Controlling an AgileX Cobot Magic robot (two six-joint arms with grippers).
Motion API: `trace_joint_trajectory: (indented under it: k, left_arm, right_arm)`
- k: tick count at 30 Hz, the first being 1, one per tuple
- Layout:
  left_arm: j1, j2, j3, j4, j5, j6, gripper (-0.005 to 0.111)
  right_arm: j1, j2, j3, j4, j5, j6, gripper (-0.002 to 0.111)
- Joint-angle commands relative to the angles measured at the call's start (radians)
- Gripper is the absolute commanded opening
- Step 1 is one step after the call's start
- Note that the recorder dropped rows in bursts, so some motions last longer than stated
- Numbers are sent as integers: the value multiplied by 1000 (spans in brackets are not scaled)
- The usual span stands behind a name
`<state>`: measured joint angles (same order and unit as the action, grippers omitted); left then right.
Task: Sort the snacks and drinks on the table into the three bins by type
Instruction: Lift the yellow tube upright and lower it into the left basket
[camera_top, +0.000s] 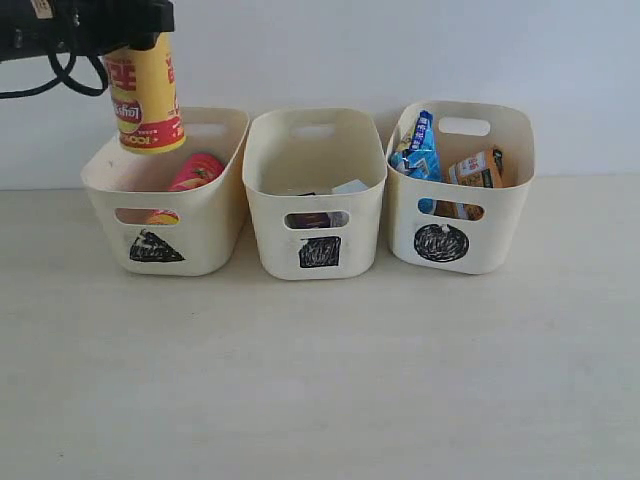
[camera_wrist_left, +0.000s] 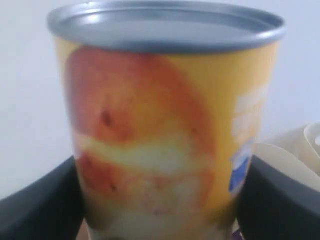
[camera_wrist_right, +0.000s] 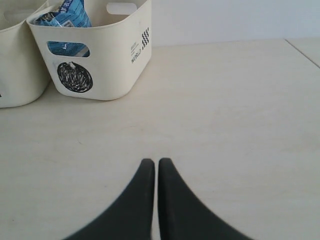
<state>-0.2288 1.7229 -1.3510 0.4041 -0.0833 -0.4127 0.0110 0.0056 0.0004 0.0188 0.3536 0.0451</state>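
Exterior: my left claw (camera_top: 135, 35), mostly cut off at the frame edge, grips the yellow-orange tube (camera_top: 145, 95) upright over the triangle bin (camera_top: 215, 220), with the magenta tube (camera_top: 197, 170) already inside. Last item, I judge; the next move is to lower it and let go. Left wrist: the tube fills the view between my fingers (camera_wrist_left: 35, 210), so the bin barely shows. Right wrist: right claw (camera_wrist_right: 156, 200) closed and empty, over the worktop (camera_wrist_right: 225, 125).

On the table (camera_top: 320, 400), in a row: triangle bin (camera_top: 215, 232) left, square bin (camera_top: 268, 200) middle, circle bin (camera_top: 505, 222) right. Above the triangle bin, a chip tube (camera_top: 145, 95); inside it, a second tube (camera_top: 197, 170). In the square bin, cartons (camera_top: 350, 186); in the circle bin, bags (camera_top: 418, 150).
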Motion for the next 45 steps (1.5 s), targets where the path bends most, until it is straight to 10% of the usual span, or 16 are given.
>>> trace_joint_trajectory:
  k: [1, 5, 13, 18, 27, 40, 43, 45]
  left_arm:
    - [20, 126, -106, -3, 35, -47, 4]
    - [20, 248, -218, -3, 122, -47, 5]
    - [20, 344, -275, -3, 176, -47, 65]
    - [18, 346, -333, -3, 323, -41, 81]
    - [-19, 342, -504, -124, 644, 161, 81]
    - [-59, 279, -606, -174, 772, 230, 78]
    - [-59, 249, -606, -170, 828, 250, 62]
    - [-59, 225, -606, -170, 900, 266, 32]
  right_arm:
    - [-6, -6, 0, -3, -5, 1, 0]
    - [-6, -6, 0, -3, -5, 1, 0]
    - [-6, -6, 0, -3, -5, 1, 0]
    - [-6, -6, 0, -3, -5, 1, 0]
    - [-6, -6, 0, -3, -5, 1, 0]
    - [-6, -6, 0, -3, -5, 1, 0]
    - [-6, -6, 0, -3, -5, 1, 0]
    - [-6, -6, 0, -3, -5, 1, 0]
